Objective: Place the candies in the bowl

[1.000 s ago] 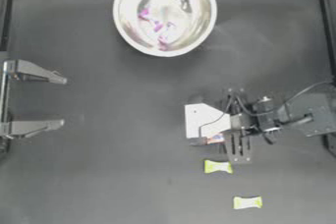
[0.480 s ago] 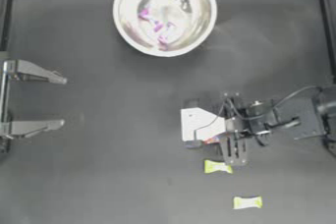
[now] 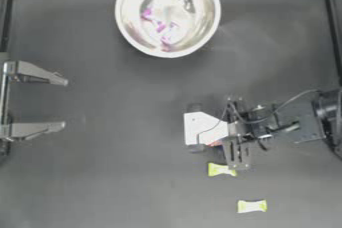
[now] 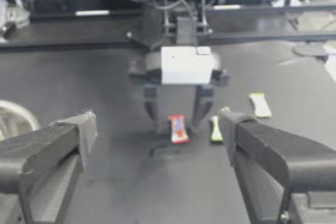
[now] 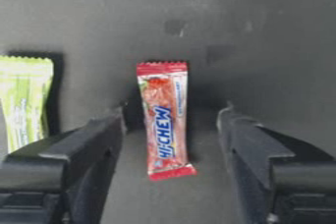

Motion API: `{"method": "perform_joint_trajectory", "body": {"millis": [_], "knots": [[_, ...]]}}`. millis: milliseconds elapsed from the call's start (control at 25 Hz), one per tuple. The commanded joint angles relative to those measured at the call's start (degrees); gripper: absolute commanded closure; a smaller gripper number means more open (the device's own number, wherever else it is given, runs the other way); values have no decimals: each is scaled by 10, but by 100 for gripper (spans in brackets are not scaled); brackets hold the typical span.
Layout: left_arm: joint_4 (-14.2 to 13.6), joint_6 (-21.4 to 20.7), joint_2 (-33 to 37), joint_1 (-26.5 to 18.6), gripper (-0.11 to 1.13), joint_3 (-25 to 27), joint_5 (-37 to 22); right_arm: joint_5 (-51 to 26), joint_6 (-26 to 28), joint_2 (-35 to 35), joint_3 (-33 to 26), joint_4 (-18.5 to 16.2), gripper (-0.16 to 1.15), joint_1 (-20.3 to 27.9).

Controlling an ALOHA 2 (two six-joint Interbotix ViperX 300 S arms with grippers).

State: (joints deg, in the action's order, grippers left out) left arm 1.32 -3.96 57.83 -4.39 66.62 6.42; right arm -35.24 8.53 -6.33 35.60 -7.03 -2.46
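The bowl stands at the table's far edge and holds purple-pink candies. My right gripper points down at the table right of centre, open. A red-and-white candy lies flat between its two fingers, untouched; it also shows as the red candy under the right gripper. Two yellow-green candies lie nearer the front edge; one yellow-green candy is just beside a finger. My left gripper is parked at the left edge, open.
The table's raised frame runs along the far and right sides. The right arm's body and cables stretch from the right edge. The bowl's rim shows in the left wrist view.
My right gripper has shifted a little left and toward the front edge, coming to straddle the red-and-white candy. The left arm and the other candies have not moved.
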Motion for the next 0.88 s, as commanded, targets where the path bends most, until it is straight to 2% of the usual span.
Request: {"method": "perform_joint_trajectory", "body": {"millis": [40,200,280,600,880], "knots": [[1,1,-11,-1,-1,-7,4,4,-3,7,-5,4,24,1],[2,1,-11,-1,-1,-7,4,4,-5,7,-5,4,53,1],[2,1,-11,-1,-1,-6,4,4,-4,7,-5,4,61,1],[2,1,-11,-1,-1,-6,4,3,-6,35,-18,-3,61,5],[2,1,-10,-1,-1,-6,4,18,-10,109,-20,-33,61,62]]}}
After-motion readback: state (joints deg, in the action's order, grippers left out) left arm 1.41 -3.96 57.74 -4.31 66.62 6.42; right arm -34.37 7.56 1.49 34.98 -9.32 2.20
